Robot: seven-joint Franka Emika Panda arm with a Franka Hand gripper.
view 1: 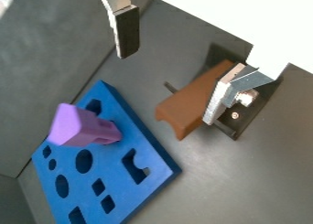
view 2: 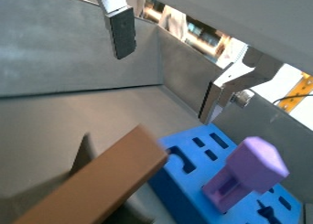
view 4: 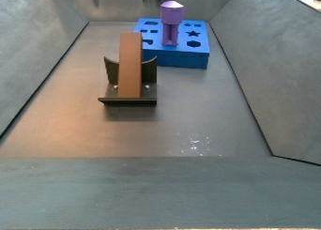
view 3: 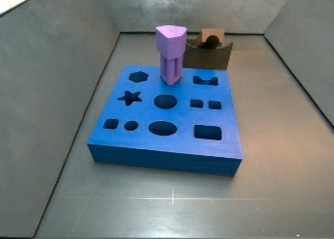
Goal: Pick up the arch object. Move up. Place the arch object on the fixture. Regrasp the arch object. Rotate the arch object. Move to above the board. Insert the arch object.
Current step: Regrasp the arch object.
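Observation:
The arch object (view 4: 130,63), a long reddish-brown bar, lies in the fixture (view 4: 127,96), a small dark block on the floor. Both wrist views show it from above: arch object (view 1: 188,105), arch object (view 2: 95,185). My gripper (view 1: 178,63) hangs well above it, open, with nothing between its fingers; the same wide gap shows at the gripper (view 2: 171,58). The blue board (view 3: 167,114) lies beside the fixture (view 3: 209,56). In that side view the arch object (view 3: 209,35) peeks out behind the purple peg. The gripper does not show in either side view.
A purple faceted peg (view 3: 171,52) stands upright in the board's far row, also seen as peg (view 1: 82,126) and peg (view 4: 172,17). Grey sloping walls (view 4: 38,74) enclose the floor on all sides.

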